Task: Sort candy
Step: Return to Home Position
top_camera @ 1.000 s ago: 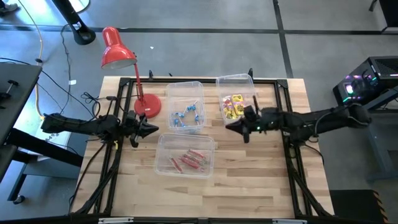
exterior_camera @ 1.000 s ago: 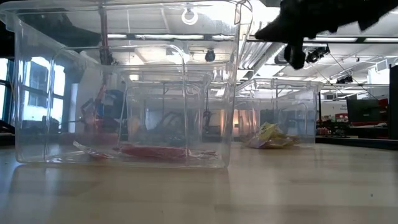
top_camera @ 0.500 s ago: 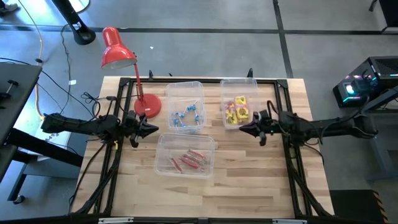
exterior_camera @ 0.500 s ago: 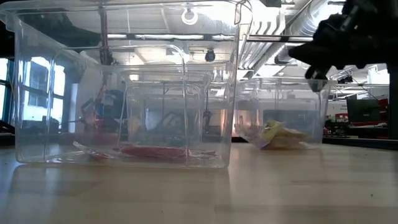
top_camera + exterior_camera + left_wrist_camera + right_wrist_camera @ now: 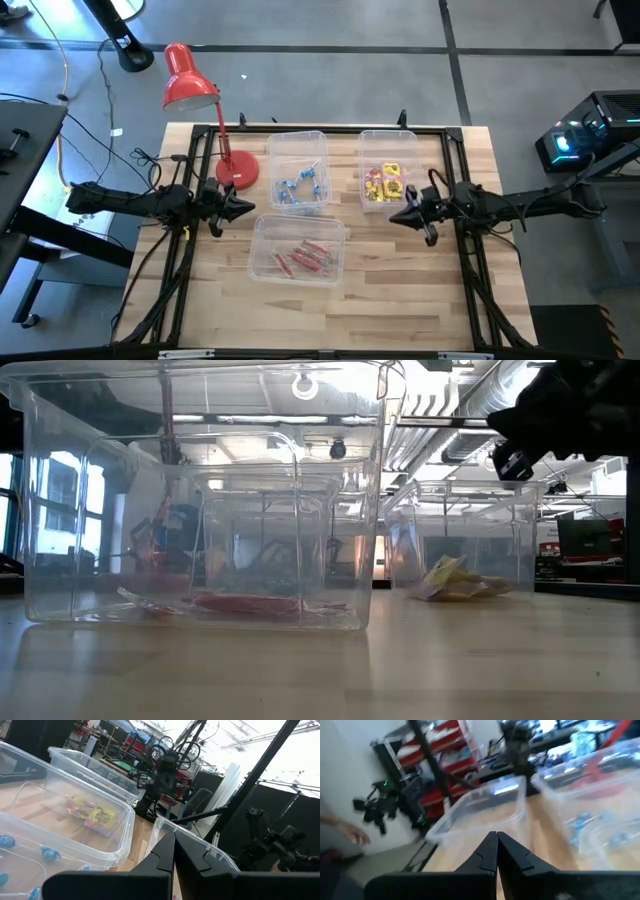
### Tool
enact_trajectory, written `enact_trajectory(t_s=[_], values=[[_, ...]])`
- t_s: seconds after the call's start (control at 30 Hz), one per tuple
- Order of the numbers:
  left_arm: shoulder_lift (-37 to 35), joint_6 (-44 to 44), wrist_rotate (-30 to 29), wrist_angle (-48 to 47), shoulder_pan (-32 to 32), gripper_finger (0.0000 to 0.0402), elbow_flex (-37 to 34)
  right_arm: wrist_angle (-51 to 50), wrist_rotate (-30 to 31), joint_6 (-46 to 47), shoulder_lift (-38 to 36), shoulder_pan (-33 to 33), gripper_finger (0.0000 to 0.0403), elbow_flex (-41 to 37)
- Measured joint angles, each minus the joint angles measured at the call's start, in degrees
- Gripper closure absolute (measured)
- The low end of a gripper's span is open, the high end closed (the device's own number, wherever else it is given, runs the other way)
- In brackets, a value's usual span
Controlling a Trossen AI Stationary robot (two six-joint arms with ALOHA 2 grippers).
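Observation:
The candy lies in three clear bins. Yellow packets [image 5: 381,180] [image 5: 452,579] fill the far right bin [image 5: 389,137]. Blue twist-wrapped pieces [image 5: 300,188] sit in the far middle bin [image 5: 297,138]. Red-pink sticks [image 5: 306,258] [image 5: 248,603] rest in the near bin [image 5: 264,270]. My right gripper [image 5: 394,216] [image 5: 496,843] hovers shut just past the near edge of the yellow packets' bin, above rim height in the low view [image 5: 512,460]. My left gripper [image 5: 249,207] [image 5: 174,847] waits shut to the left of the bins, next to the lamp's base.
A red desk lamp [image 5: 186,78] stands with its round base [image 5: 238,171] at the table's far left, close to my left gripper. Black frame rails [image 5: 468,260] run along the left and right edges. Bare wood [image 5: 400,300] stretches across the near half.
My right gripper has drawn back from over the yellow packets' bin toward the table's right and near edges. That bin has slid a little toward the right edge, tilting briefly on the way, and now sits flat. My left arm has kept still.

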Motion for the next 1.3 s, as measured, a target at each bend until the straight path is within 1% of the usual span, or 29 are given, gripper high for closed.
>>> enact_trajectory(t_s=[0.07,0.17,0.27,0.37,0.53,0.6,0.7,0.8,0.97,1.03,1.13,1.3], values=[[0.0,0.0,0.0,0.0,0.0,0.0401,0.0,-3.2,0.1,-1.2,0.0,2.2,0.0403,0.3],[0.0,0.0,0.0,0.0,0.0,0.0401,0.0,-10.5,2.0,-4.7,0.1,4.6,0.0403,0.1],[0.0,0.0,0.0,0.0,0.0,0.0401,0.0,-13.1,4.3,-7.6,0.0,5.6,0.0403,0.2],[0.0,0.0,0.0,0.0,0.0,0.0401,0.0,-11.7,5.8,-10.4,0.0,5.5,0.0403,0.1],[0.0,0.0,0.0,0.0,0.0,0.0401,0.0,-5.6,6.4,-21.8,0.0,5.5,0.0403,0.0],[0.0,0.0,0.0,0.0,0.0,0.0401,0.0,-3.4,6.4,-23.7,0.0,5.5,0.0403,0.1],[0.0,0.0,0.0,0.0,0.0,0.0401,0.0,-4.8,5.0,-21.4,0.0,5.5,0.0403,1.7],[0.0,0.0,0.0,0.0,0.0,0.0401,0.0,-7.8,0.6,-19.0,0.0,7.0,0.0403,4.2],[0.0,0.0,0.0,0.0,0.0,0.0401,0.0,-10.0,-6.3,-15.2,0.1,12.8,0.0403,6.5],[0.0,0.0,0.0,0.0,0.0,0.0401,0.0,-10.5,-7.9,-12.5,0.1,15.1,0.0403,6.5],[0.0,0.0,0.0,0.0,0.0,0.0401,0.0,-14.9,-7.5,-11.7,0.1,17.8,0.0403,6.3],[0.0,0.0,0.0,0.0,0.0,0.0401,0.0,-24.2,-2.5,-14.9,0.1,19.0,0.0403,6.2]])
